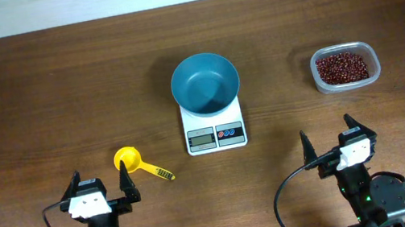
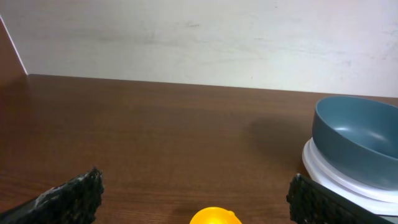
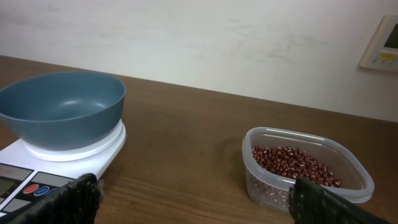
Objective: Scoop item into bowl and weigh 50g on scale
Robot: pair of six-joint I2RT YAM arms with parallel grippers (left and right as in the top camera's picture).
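Note:
The teal-blue bowl [image 1: 204,83] stands empty on the white scale [image 1: 214,130] at mid-table; both also show in the right wrist view [image 3: 62,109], [image 3: 56,165] and the left wrist view [image 2: 360,134], [image 2: 348,177]. The red-brown beans [image 1: 342,67] fill a clear plastic tub [image 1: 348,83] at the right, also in the right wrist view [image 3: 295,165]. A yellow scoop [image 1: 139,164] lies left of the scale, just ahead of my left gripper [image 1: 102,186], which is open and empty. My right gripper [image 1: 329,139] is open and empty near the front edge.
The scoop's yellow bowl [image 2: 214,216] shows at the bottom of the left wrist view between the fingers. A pale wall runs behind the table's far edge. A wall panel [image 3: 382,43] hangs at the right.

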